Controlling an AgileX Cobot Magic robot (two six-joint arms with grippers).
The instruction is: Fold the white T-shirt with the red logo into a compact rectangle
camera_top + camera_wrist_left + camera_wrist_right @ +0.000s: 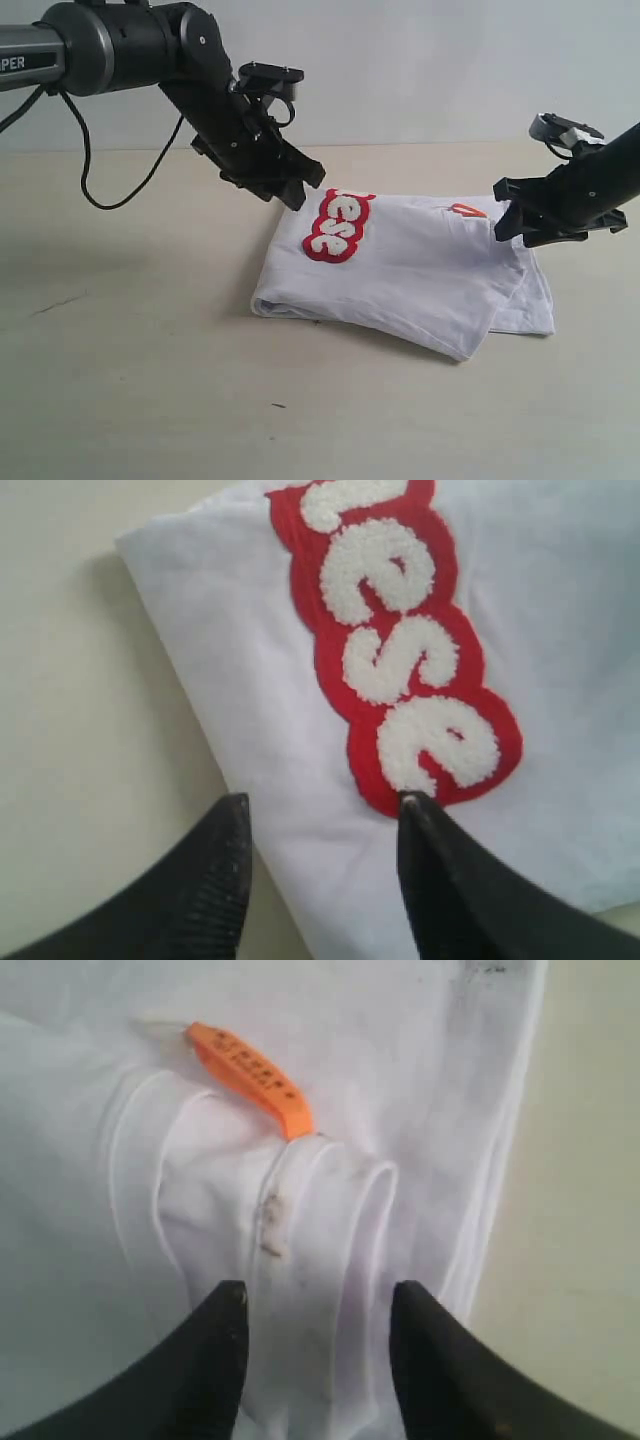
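T-shirt (420,270) lies folded; left jaws by logo (338,226), right jaws by tag (467,210).

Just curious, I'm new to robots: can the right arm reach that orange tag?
Probably yes: the right tool sits open close to the orange tag, which lies uncovered on the white T-shirt.

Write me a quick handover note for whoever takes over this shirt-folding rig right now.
Left gripper: open, empty, at the edge of the T-shirt beside the logo.
Right gripper: open, empty, over the collar near the orange tag.
Done: T-shirt lies on the table, folded into a rough bundle, logo on top.
Left: a layer sticks out on the right gripper's side; tidy it, probably one more fold.
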